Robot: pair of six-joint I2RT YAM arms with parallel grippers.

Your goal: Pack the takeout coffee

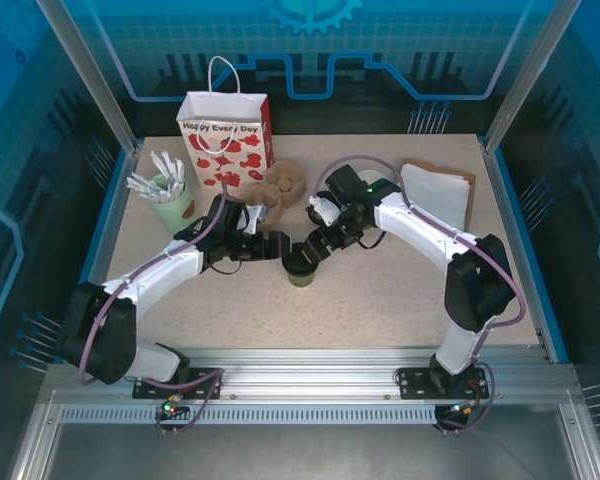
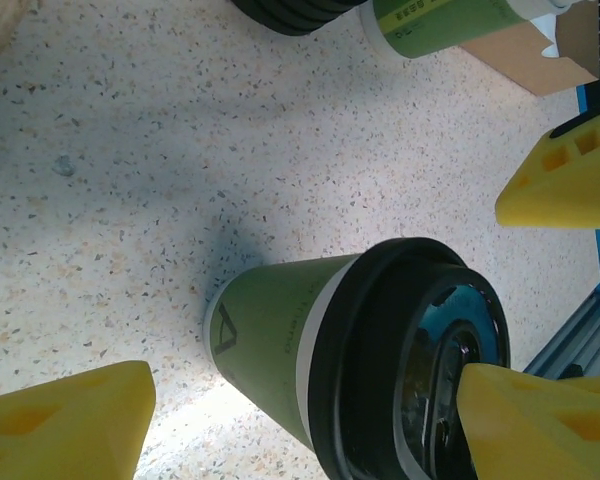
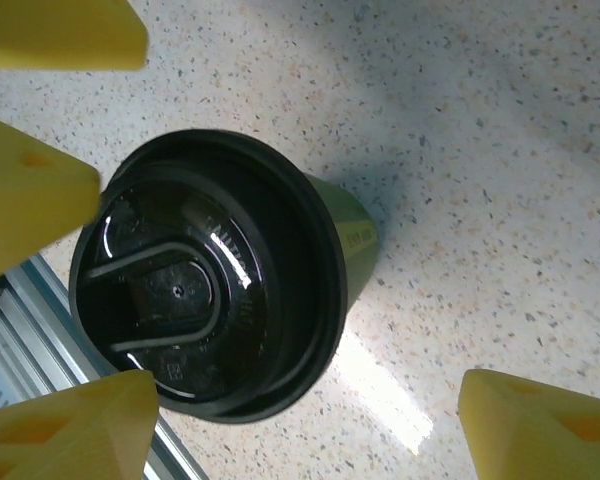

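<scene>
Seen from above, the cup [image 1: 302, 279], green paper under a round black plastic lid [image 1: 300, 259], stands upright on the speckled table [image 1: 400, 300], mid-table, with the left gripper [image 1: 267, 247] and right gripper [image 1: 317, 248] close on either side. Behind are a white paper bag [image 1: 225, 140] blotched red and a moulded brown pulp tray [image 1: 283, 183]. At the left wrist, blocky yellow fingers [image 2: 65, 425] spread wide with the cup between them, one tip overlapping the lid's rim. At the right wrist, wedge-shaped fingers [image 3: 540, 425] gape as wide, the glossy ridged lid beside one and well apart from the other.
</scene>
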